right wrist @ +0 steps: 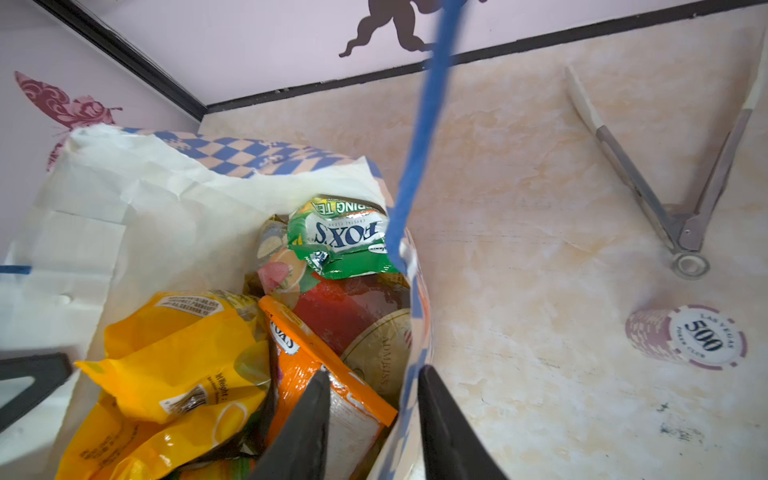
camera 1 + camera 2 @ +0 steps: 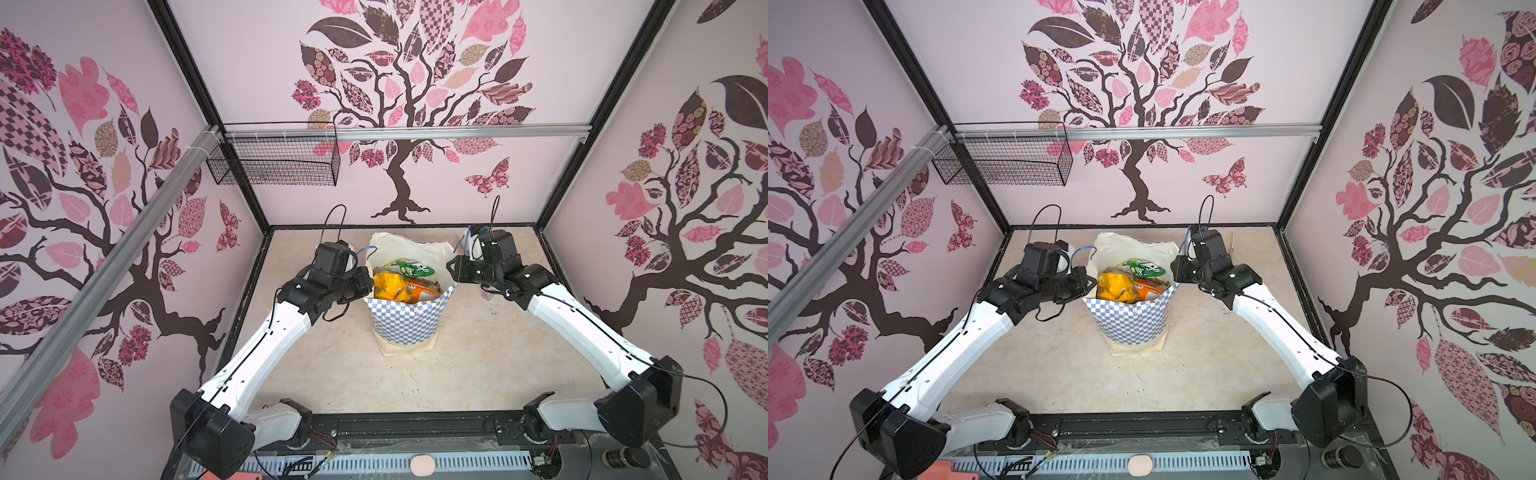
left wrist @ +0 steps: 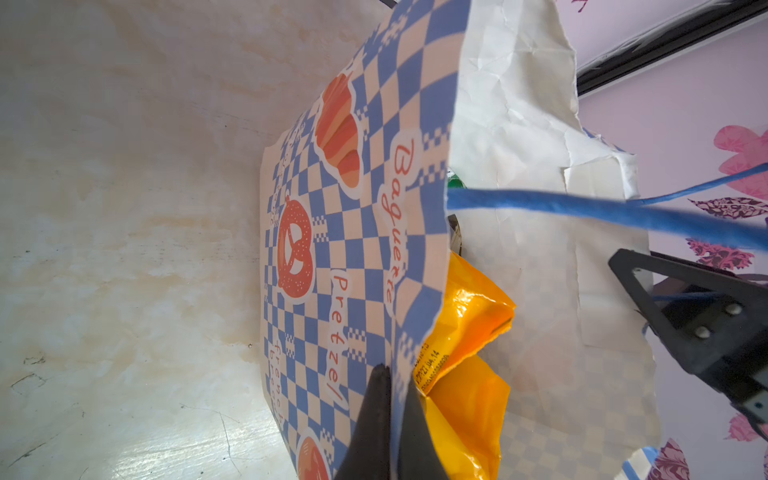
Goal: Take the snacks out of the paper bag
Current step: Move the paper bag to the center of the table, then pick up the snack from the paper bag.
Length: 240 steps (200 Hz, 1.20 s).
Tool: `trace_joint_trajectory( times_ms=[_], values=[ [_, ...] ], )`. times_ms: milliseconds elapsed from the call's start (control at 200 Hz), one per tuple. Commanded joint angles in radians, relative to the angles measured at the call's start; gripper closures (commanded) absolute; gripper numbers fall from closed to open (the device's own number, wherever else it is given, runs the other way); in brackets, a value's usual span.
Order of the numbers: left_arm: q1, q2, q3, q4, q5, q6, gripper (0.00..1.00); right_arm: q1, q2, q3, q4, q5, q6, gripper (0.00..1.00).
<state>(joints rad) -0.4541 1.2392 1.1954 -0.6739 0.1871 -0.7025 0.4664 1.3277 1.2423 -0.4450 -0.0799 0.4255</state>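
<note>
My left gripper [image 3: 395, 380] was pinched nearly shut on the rim of the paper bag [image 2: 405, 324], which stood upright near the middle of the table [image 2: 332, 374] with the snacks [image 2: 390, 286] piled inside. My right gripper [image 1: 374, 372] gaped at the opposite rim (one finger inside, one outside), gripping nothing.

Upright mid-worktop [image 2: 478, 365]: a paper bag [image 2: 405, 328] with blue-and-white checks, mouth open, crammed with snacks [image 2: 390, 286] in yellow, orange and green. At its rim, either side: left hand [image 2: 368, 287], right hand [image 2: 451, 268]. On the back wall: a black wire basket [image 2: 274, 162].
</note>
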Motion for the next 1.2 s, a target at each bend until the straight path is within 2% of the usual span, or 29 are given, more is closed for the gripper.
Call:
trace_joint_trajectory(
  times_ms=[0, 60, 155, 250, 485, 610, 715, 900, 965, 1195],
  values=[
    [-0.003, -0.045, -0.003, 0.135, -0.032, 0.016, 0.81, 0.004, -0.053, 0.009, 0.019, -0.010, -0.005, 0.44],
    [-0.003, -0.057, -0.014, 0.138, -0.064, 0.027, 0.69, 0.004, -0.056, 0.027, 0.012, -0.002, -0.010, 0.37],
    [-0.003, -0.084, -0.026, 0.138, -0.107, 0.060, 0.52, 0.003, -0.059, 0.078, -0.024, 0.031, -0.007, 0.33],
    [-0.003, -0.120, -0.022, 0.126, -0.159, 0.107, 0.43, 0.003, -0.066, 0.126, -0.051, 0.035, -0.008, 0.31],
    [-0.003, -0.215, 0.022, 0.064, -0.253, 0.219, 0.38, 0.007, -0.072, 0.276, -0.133, 0.003, 0.027, 0.28],
    [-0.003, -0.272, 0.068, 0.016, -0.244, 0.247, 0.35, 0.064, -0.051, 0.394, -0.210, 0.067, 0.010, 0.27],
    [-0.004, -0.316, 0.121, -0.039, -0.204, 0.270, 0.32, 0.139, -0.004, 0.508, -0.284, 0.110, -0.010, 0.26],
    [-0.003, -0.391, 0.212, -0.158, -0.081, 0.398, 0.24, 0.228, 0.114, 0.651, -0.397, 0.109, -0.034, 0.25],
    [-0.003, -0.419, 0.234, -0.197, -0.066, 0.432, 0.18, 0.272, 0.159, 0.690, -0.427, 0.112, -0.053, 0.25],
    [-0.003, -0.494, 0.223, -0.317, 0.011, 0.569, 0.12, 0.376, 0.348, 0.804, -0.498, 0.109, -0.087, 0.27]
  ],
)
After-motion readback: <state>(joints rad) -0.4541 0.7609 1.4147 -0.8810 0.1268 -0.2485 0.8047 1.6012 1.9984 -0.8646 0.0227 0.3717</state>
